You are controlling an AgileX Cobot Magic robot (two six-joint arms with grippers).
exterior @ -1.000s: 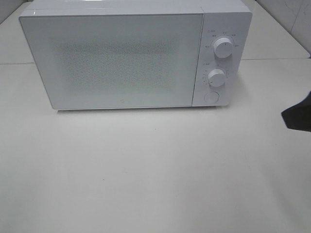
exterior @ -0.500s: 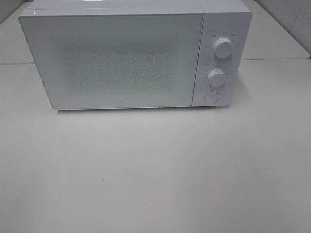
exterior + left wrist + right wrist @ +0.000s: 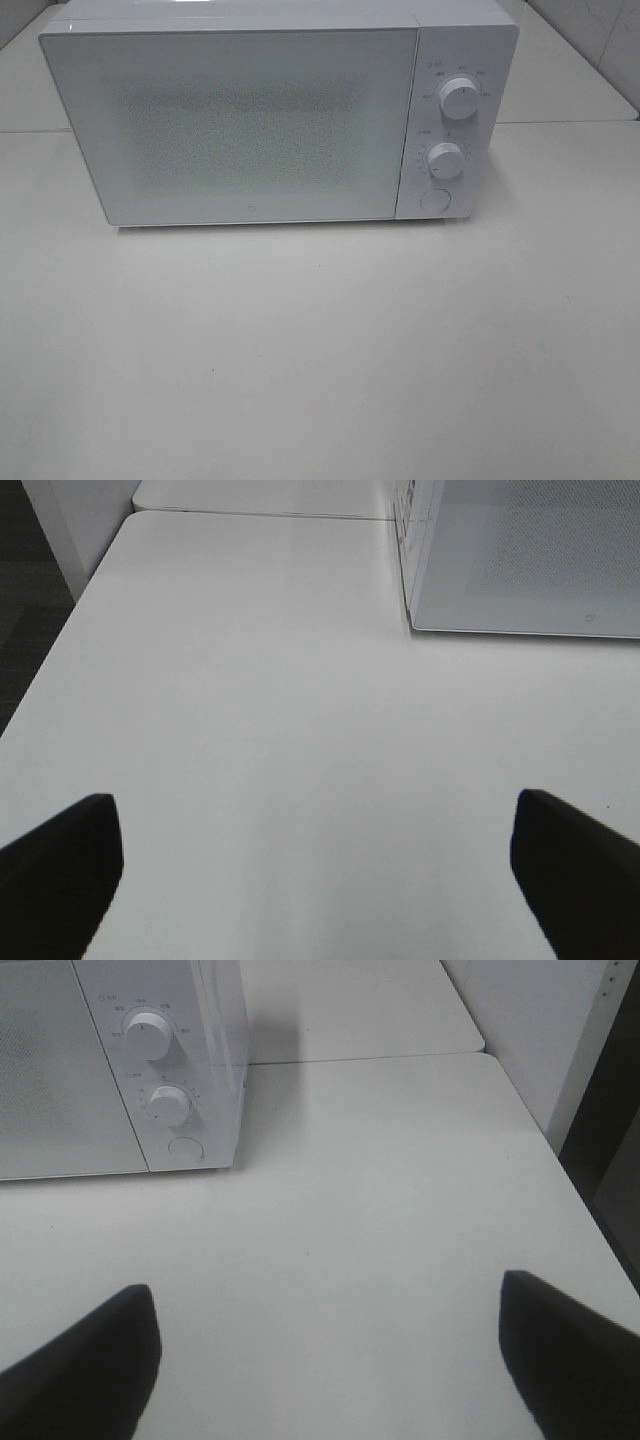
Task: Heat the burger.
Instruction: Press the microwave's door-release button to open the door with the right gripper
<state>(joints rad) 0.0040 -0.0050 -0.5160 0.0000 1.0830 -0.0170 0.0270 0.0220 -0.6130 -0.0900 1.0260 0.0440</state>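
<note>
We're not seeing the burger in any view. The microwave (image 3: 270, 110) door (image 3: 240, 125) is sitting shut and frosted, so we can't tell if it's inside. Left gripper (image 3: 315, 825) and right gripper (image 3: 325, 1305) are hanging over bare table (image 3: 320, 360), jaws spread wide, gripping nothing.

Risk: we're assuming it's loaded and running an empty oven, or we're clipping the upper knob (image 3: 459, 99) while reaching for the lower knob (image 3: 446, 160).

Only the wrist views are showing the grippers; the high view is showing neither.

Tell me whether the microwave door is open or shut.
Shut. The microwave door lies flush beside the control panel, with no gap and no interior showing.
</note>
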